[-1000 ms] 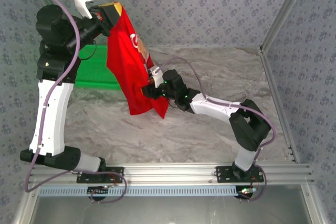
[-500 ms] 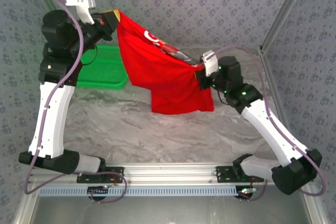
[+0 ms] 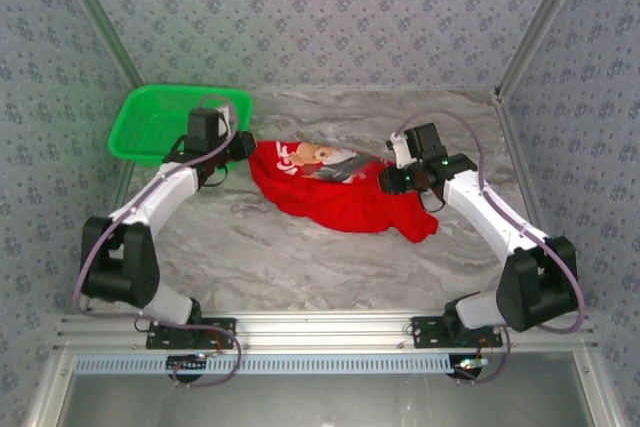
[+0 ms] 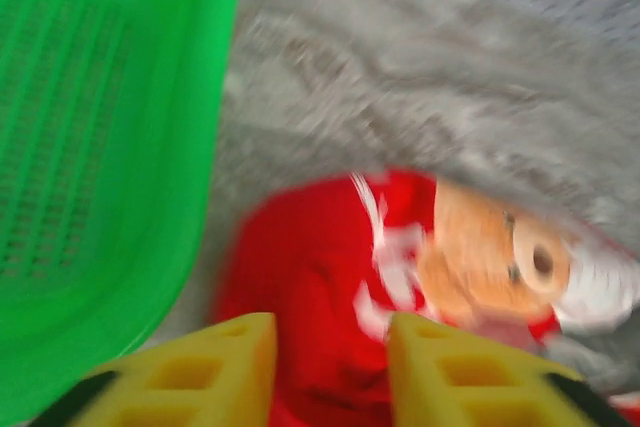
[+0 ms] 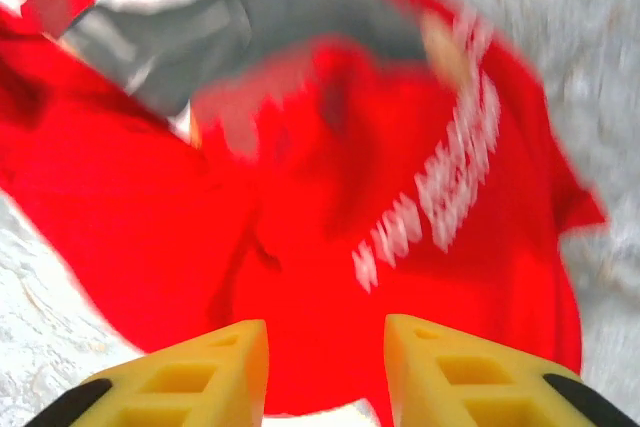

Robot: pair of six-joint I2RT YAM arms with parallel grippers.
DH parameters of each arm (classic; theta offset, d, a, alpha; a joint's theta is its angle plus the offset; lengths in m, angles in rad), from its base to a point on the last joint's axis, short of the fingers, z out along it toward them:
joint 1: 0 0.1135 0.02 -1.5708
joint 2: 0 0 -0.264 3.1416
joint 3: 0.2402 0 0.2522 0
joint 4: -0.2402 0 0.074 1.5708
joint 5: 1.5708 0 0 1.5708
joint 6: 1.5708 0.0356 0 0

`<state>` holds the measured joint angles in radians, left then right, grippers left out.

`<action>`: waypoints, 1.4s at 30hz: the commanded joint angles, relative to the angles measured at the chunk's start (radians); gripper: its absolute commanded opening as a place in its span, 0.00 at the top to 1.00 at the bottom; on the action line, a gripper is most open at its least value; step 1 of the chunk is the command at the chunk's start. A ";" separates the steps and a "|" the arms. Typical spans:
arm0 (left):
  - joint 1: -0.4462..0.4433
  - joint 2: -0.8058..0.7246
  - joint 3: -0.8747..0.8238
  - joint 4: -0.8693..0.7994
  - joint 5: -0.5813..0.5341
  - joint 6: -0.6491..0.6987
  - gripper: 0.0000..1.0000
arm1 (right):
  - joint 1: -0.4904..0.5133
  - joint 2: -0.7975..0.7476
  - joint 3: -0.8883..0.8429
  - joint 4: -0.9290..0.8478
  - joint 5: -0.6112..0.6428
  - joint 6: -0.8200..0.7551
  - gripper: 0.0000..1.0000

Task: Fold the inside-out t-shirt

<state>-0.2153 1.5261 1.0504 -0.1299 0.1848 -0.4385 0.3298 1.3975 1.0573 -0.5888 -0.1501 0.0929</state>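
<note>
Flattening looks to be the step in hand: the t-shirt (image 3: 340,202) lies in a rumpled heap on the tabletop (image 3: 300,257), stretched roughly between the two arms, and no fold is made yet.

Left jaws stand spread. Their yellow fingers (image 4: 220,367) are apart, with red cloth lying just ahead of and under the gap, nothing pinched. A green basket (image 4: 100,147) sits to the left of them. Right jaws are likewise spread, their fingers (image 5: 200,367) hovering over the heap's other end.

Next, each side probably needs a fresh pinch on an edge or corner, then a pull outward to smooth the cloth.

The shirt is bright red and soft, bunched in ridges. A multicoloured print (image 3: 315,159) faces up near the left jaws, and white lettering (image 5: 440,197) sits ahead of the right jaws.
</note>
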 commanded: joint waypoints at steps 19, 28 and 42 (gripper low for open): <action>-0.306 0.060 -0.195 0.163 -0.057 -0.145 0.24 | 0.274 0.560 0.369 0.231 0.124 -0.270 0.31; -0.325 0.179 -0.128 0.132 -0.095 -0.073 0.52 | 0.215 0.581 0.368 0.262 0.116 -0.228 0.75; -0.260 -0.231 -0.188 0.130 0.075 -0.028 1.00 | 0.081 0.234 0.422 0.071 0.058 -0.209 1.00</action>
<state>-0.4984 1.4082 0.8871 -0.0170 0.1761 -0.4717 0.4278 1.7508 1.4300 -0.4316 -0.0689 -0.1291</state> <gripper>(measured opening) 0.042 0.065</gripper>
